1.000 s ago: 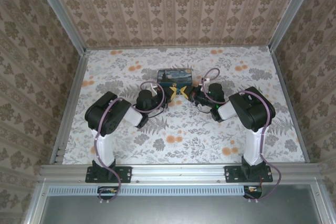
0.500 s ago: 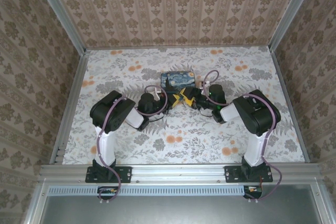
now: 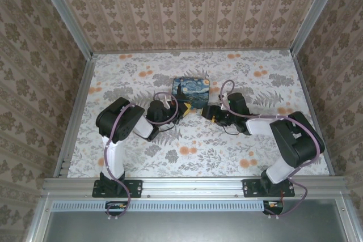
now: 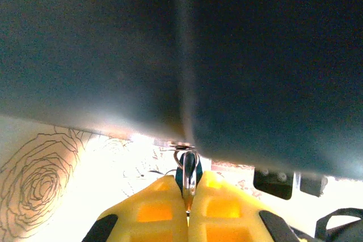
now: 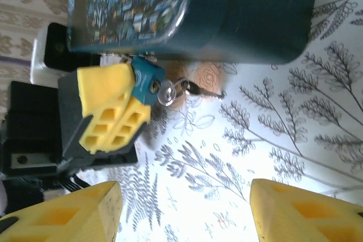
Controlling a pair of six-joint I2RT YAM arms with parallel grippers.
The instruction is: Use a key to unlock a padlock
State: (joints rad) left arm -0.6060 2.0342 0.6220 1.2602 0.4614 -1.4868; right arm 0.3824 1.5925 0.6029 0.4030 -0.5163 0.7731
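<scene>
The padlock (image 5: 146,80) is a small teal one, hanging at the middle of the front side of the blue painted box (image 5: 170,9). My left gripper (image 4: 188,188) is shut on the padlock (image 4: 187,169), whose shackle hooks into the box's hasp. In the right wrist view the left gripper's yellow fingers (image 5: 110,111) clamp the lock body. The key (image 5: 167,92) sticks out of the lock's keyhole, with a ring and a spare key (image 5: 199,90) trailing over the table. My right gripper (image 5: 184,213) is open, back from the key, with nothing between its fingers. From above, the left gripper (image 3: 181,111) and right gripper (image 3: 206,111) face each other before the box (image 3: 190,90).
The floral-patterned table (image 3: 193,145) is bounded by wallpapered walls and metal rails (image 3: 76,111) on three sides. Both arms' elbows sit near the front, left (image 3: 118,120) and right (image 3: 295,137). Purple cables loop over the wrists.
My right gripper has opened and drawn back to the right, leaving the key in the lock; its elbow swung outward. The left gripper stays shut on the padlock.
</scene>
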